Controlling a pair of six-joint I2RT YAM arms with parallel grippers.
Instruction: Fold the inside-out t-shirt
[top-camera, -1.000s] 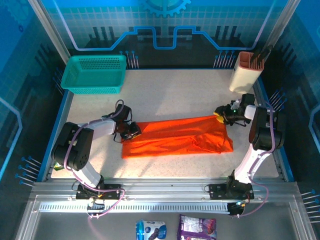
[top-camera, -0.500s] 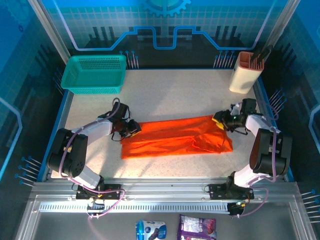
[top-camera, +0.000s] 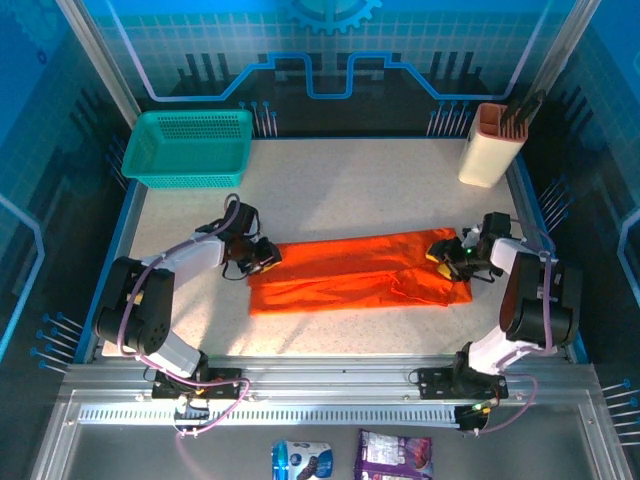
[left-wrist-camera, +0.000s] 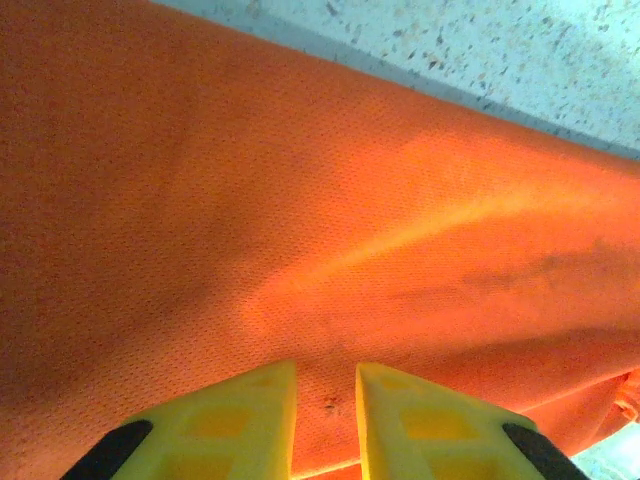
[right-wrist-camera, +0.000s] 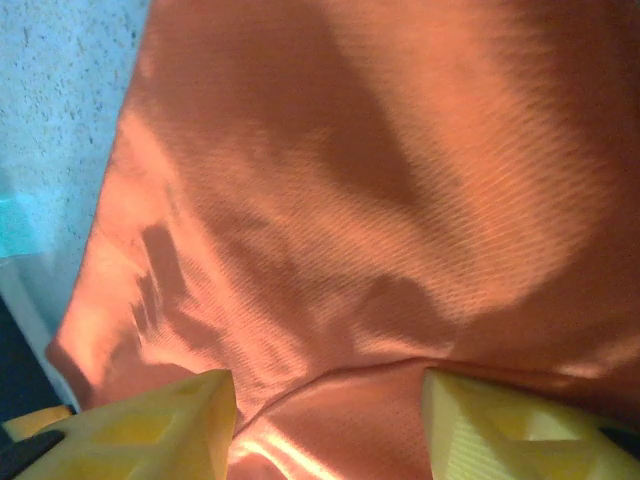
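The inside-out t-shirt (top-camera: 350, 275) lies across the middle of the table as a long, flat orange-red band. My left gripper (top-camera: 265, 258) sits at its far left corner. In the left wrist view its yellow fingers (left-wrist-camera: 262, 400) stand close together, with a thin strip of the t-shirt (left-wrist-camera: 300, 200) visible between them. My right gripper (top-camera: 443, 252) is at the band's far right corner. In the right wrist view its fingers (right-wrist-camera: 180, 410) stand wide apart over the wrinkled t-shirt (right-wrist-camera: 380, 200), which bulges up between them.
A teal mesh basket (top-camera: 188, 148) stands at the back left. A beige holder (top-camera: 490, 145) with dark tools stands at the back right. Two snack packets (top-camera: 300, 460) lie below the front rail. Bare speckled tabletop (top-camera: 350, 180) stretches behind the shirt.
My right gripper has moved toward the near edge, and the shirt's right end has shifted slightly right. The left gripper has stayed at the left corner, and the band has shifted slightly right.
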